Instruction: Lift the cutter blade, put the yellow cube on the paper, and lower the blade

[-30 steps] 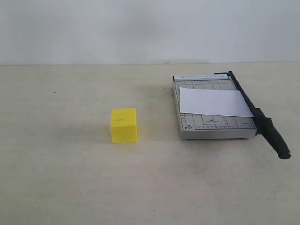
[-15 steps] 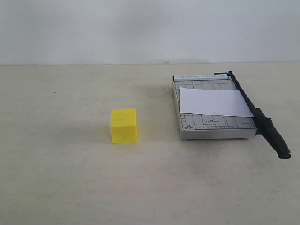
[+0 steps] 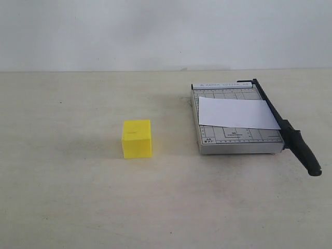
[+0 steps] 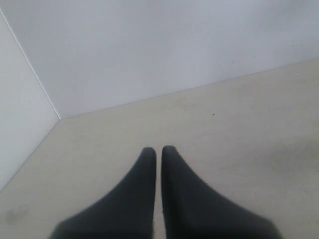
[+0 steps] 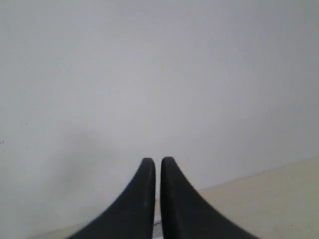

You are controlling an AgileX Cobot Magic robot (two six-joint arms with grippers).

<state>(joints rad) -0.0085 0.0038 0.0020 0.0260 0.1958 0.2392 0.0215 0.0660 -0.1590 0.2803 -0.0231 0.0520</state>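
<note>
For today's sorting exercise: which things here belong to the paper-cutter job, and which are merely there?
Belong to the job:
long thin black cutter blade with thick rounded handle
solid bright yellow cube
plain white rectangular paper sheet
grey gridded trimmer board under the paper

Merely there:
beige tabletop

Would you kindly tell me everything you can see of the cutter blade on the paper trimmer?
The cutter blade is a long, thin black arm running along the right edge of the grey board. It is hinged at the board's far corner and ends in a thick, rounded black handle, plastic by its look, that overhangs the near edge. It lies lowered. The right edge of the white paper reaches it; nothing grips it.
</note>
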